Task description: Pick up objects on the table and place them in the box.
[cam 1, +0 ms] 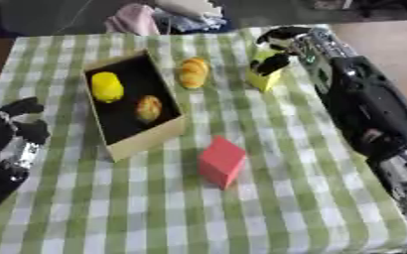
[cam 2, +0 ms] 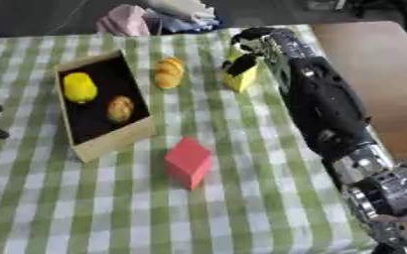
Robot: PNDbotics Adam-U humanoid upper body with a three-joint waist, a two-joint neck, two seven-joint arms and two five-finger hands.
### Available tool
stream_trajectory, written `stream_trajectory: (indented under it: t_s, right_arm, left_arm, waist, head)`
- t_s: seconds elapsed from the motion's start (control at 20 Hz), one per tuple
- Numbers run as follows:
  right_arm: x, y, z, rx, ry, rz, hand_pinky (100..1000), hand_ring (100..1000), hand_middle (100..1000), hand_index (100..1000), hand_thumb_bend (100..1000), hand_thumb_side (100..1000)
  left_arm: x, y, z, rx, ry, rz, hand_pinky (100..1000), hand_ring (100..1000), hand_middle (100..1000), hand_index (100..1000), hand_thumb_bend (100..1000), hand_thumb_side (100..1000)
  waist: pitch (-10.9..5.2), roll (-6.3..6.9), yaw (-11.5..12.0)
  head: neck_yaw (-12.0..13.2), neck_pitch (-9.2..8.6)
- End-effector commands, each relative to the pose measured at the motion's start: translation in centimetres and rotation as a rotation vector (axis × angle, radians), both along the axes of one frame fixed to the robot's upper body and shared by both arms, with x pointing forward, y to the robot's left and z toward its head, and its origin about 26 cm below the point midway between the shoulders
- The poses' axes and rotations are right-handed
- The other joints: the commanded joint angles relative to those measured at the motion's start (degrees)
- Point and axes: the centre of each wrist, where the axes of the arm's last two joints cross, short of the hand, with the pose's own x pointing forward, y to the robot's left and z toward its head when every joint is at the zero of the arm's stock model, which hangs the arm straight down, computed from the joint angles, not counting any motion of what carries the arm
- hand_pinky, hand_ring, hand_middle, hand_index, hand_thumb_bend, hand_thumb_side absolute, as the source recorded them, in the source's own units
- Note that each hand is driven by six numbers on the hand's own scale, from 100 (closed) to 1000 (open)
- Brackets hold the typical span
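Left hand (cam 1: 16, 136) idles open at the near left edge. Red block (cam 1: 221, 160) sits alone mid-tabletop (cam 1: 268, 208), untouched. Box (cam 1: 146, 140) already holds two yellowish items (open top faces the arms). Beside it, a pastry (cam 1: 193, 72). Farthest: right hand (cam 1: 272, 59) curled on the yellow block (cam 1: 263, 79), probably for lifting.

Lower half of the worktop (cam 1: 155, 218) lies open. The red block (cam 1: 221, 161) stands mid-frame, just right of the box (cam 1: 146, 141); a croissant (cam 1: 193, 72) sits between the box and the yellow block (cam 1: 264, 79).
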Motion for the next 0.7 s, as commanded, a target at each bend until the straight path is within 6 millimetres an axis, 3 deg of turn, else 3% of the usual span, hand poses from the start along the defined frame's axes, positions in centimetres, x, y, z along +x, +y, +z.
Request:
stream_trajectory:
  t_s: [0.05,0.4,0.5,0.6,0.65,0.7]
  right_arm:
    - [0.1,-0.2,1.1,-0.041,-0.030,0.000,992,1000,1000,1000,100,695]
    - [0.2,-0.4,-0.2,-0.024,0.033,0.000,976,1000,1000,1000,100,811]
    - [0.2,-0.4,-0.5,-0.027,0.044,-0.001,975,1000,1000,1000,100,798]
    - [0.2,-0.4,-0.8,-0.030,0.049,-0.002,960,1000,1000,1000,100,726]
    - [0.2,-0.4,-0.9,-0.032,0.051,-0.002,937,983,1000,1000,100,649]
    - [0.2,-0.5,-1.0,-0.032,0.050,-0.001,937,983,1000,1000,100,649]
  left_arm:
    - [-0.1,0.3,0.5,0.014,-0.020,0.004,761,598,759,883,321,797]
    - [-0.1,0.3,0.5,0.013,-0.021,0.004,761,598,759,883,319,797]
    - [-0.1,0.3,0.5,0.013,-0.022,0.004,761,598,759,883,319,798]
    - [-0.1,0.3,0.6,0.013,-0.022,0.004,761,598,759,883,319,798]
    - [-0.1,0.3,0.6,0.013,-0.022,0.005,761,598,759,883,318,798]
    - [-0.1,0.3,0.6,0.012,-0.023,0.005,761,598,759,883,318,798]
  waist:
    - [-1.41,0.27,0.0]
    - [-1.30,0.39,0.0]
    - [-1.30,0.44,0.0]
    - [-1.29,0.48,0.0]
    - [-1.28,0.49,0.0]
    - [-1.28,0.50,0.0]
  head:
    - [-0.1,-0.87]
    - [-0.2,-0.98]
    - [-0.2,-1.01]
    - [-0.2,-1.05]
    - [-0.2,-1.08]
    - [-0.2,-1.09]
